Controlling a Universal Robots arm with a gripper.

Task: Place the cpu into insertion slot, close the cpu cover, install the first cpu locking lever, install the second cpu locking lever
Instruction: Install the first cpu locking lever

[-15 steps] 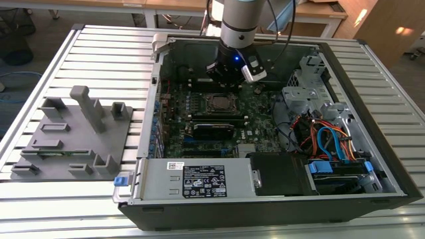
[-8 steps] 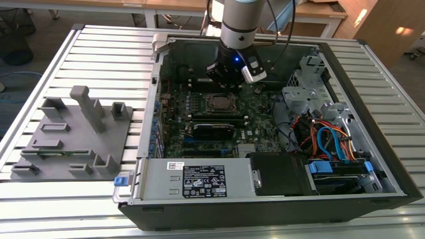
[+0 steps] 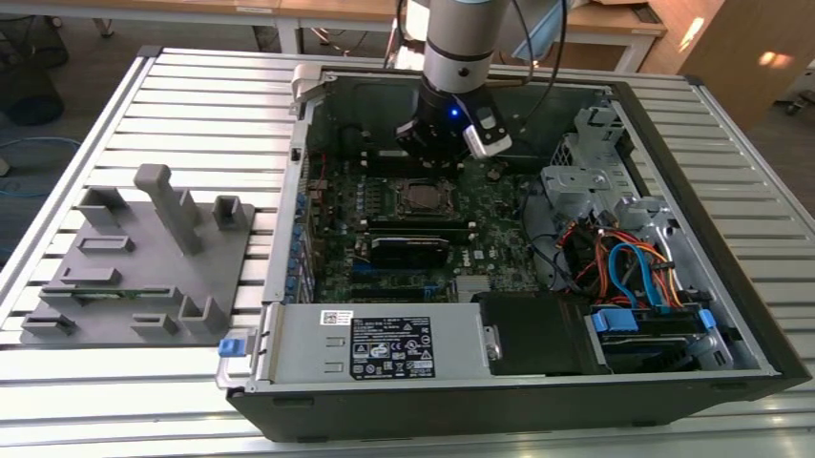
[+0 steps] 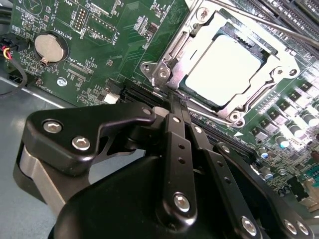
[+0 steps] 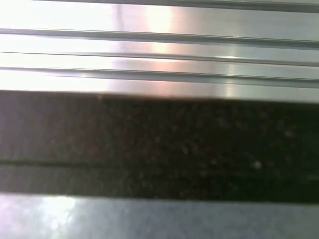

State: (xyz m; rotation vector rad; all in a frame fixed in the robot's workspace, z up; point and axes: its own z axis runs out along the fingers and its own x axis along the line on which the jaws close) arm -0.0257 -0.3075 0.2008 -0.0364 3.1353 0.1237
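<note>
The cpu [image 4: 224, 67] lies flat in the insertion slot [image 3: 418, 197] on the green motherboard, its pale metal top showing through the window of the cpu cover [image 4: 279, 74]. The silver cover lies down over the chip. A thin metal locking lever [image 4: 259, 20] runs along the far side of the socket. My gripper [image 4: 175, 99] hovers at the socket's near corner with its two black fingers [image 4: 172, 149] pressed together and nothing between them. In the exterior view the arm's gripper [image 3: 440, 157] hangs inside the open case just behind the socket.
The open computer case [image 3: 713, 377] lies on a slatted metal table [image 3: 204, 105]. A labelled power supply box [image 3: 382, 348], a black card [image 3: 407, 250], drive cages and cables [image 3: 631, 272] surround the board. A grey fixture tray [image 3: 140, 267] stands at the exterior view's left. A coin battery [image 4: 50, 47] sits near the fingers.
</note>
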